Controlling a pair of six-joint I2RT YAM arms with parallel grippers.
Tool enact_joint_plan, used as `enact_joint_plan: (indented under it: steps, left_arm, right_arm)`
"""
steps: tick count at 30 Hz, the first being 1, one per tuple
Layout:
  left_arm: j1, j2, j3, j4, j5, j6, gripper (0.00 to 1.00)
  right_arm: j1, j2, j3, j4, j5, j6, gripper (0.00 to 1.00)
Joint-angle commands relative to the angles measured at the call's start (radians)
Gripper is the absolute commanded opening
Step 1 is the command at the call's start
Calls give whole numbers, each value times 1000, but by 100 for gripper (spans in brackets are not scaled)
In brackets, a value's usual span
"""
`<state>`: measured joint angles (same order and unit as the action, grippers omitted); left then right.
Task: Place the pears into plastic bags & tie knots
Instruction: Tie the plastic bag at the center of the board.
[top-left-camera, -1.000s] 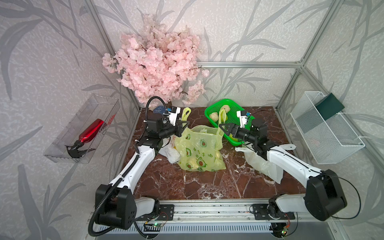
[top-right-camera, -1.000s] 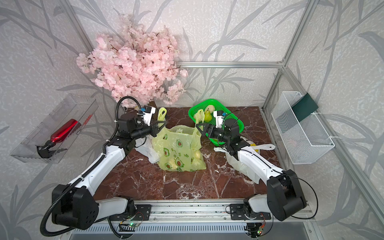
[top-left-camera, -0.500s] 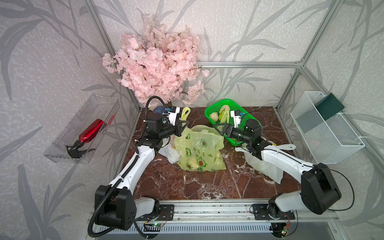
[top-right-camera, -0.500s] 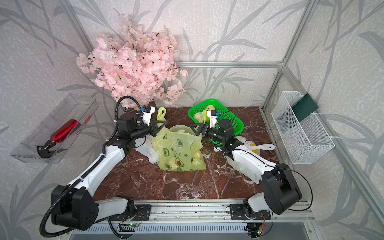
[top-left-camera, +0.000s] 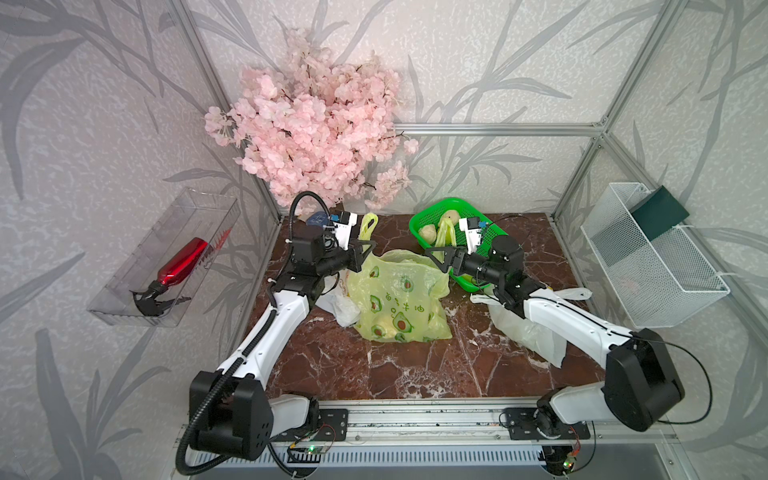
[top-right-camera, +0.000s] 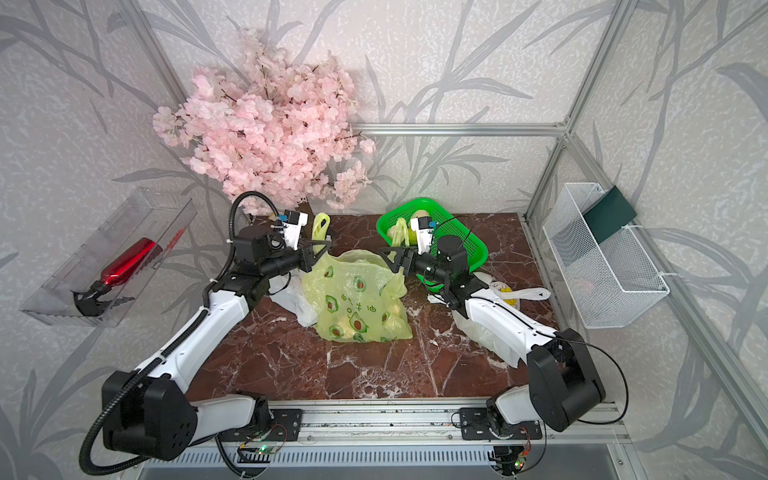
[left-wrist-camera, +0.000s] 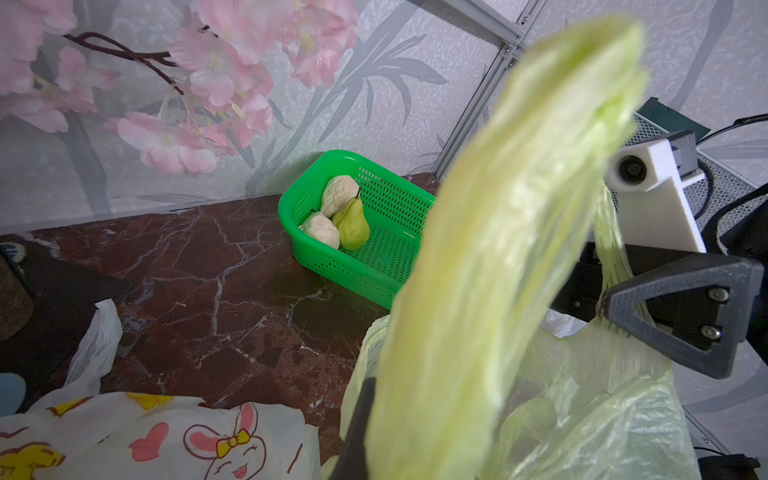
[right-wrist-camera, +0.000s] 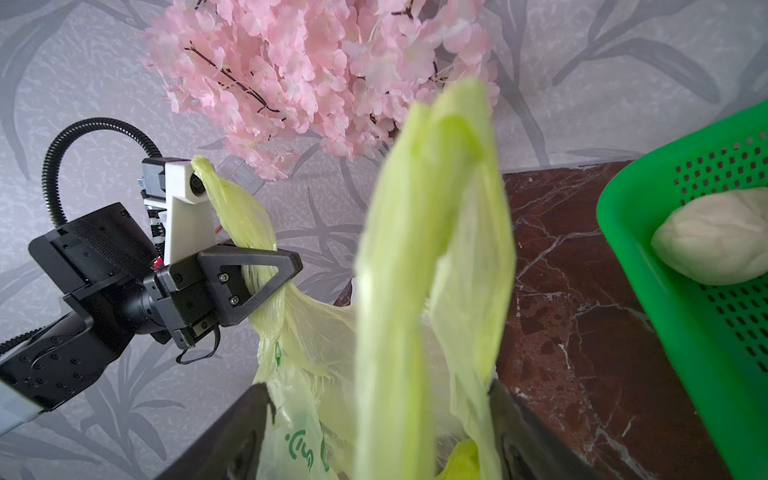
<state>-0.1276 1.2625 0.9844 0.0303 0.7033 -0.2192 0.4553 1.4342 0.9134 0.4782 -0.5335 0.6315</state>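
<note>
One dark marble table (top-left-camera: 415, 374) fills the lower middle of both top views, with a pink blossom branch (top-left-camera: 316, 124) above it at upper centre. At frame centre stands the green bag (top-left-camera: 399, 299), printed with avocados. Its mouth is pulled up, and rounded lumps show through its lower part, most likely pears already inside.

Two white bags lie slack on the table. One (top-left-camera: 343, 307) is just left of the green bag and the other (top-left-camera: 523, 332) lies under the right arm at centre right. The green basket (left-wrist-camera: 345, 266) sits right of centre at the table's far edge. It holds one green pear (left-wrist-camera: 353, 224) and two pale fruits (left-wrist-camera: 322, 230) touching it, and at least one more yellow-green fruit at its near end.

The left strap (top-left-camera: 368, 222) of the green bag rises at the bag's upper left. The left gripper (top-left-camera: 365, 252) is clamped tight on it below the loop. The right strap (top-left-camera: 444, 232) stands up in front of the basket. The right gripper (top-left-camera: 436, 257) has its jaws spread wide on either side of that strap, which passes between them ungripped, as the right wrist view shows.

The step in hand looks like the start of the first knot, with the filling of this bag apparently done. The next move calls for the right jaws to pinch their strap low down. Both arms must then cross the straps and pass one under the other without letting the thin plastic slip. The fruits in the basket and the white bags suggest that most of the task remains.
</note>
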Motion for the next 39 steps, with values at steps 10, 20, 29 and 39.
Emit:
enact_joint_plan:
  steps: [10, 20, 29, 39]
  left_arm:
    - [72, -45, -18, 7, -25, -67, 0]
    - [85, -37, -16, -6, -30, -68, 0]
    - [91, -25, -4, -8, -22, -90, 0]
    - [71, 42, 176, -282, -9, -41, 0]
  right_arm:
    - [-37, 145, -19, 255, -95, 141, 88]
    - [-38, 223, -4, 351, -88, 183, 76]
    - [-38, 243, -22, 404, -76, 211, 44]
    - [-28, 120, 40, 22, -36, -57, 0]
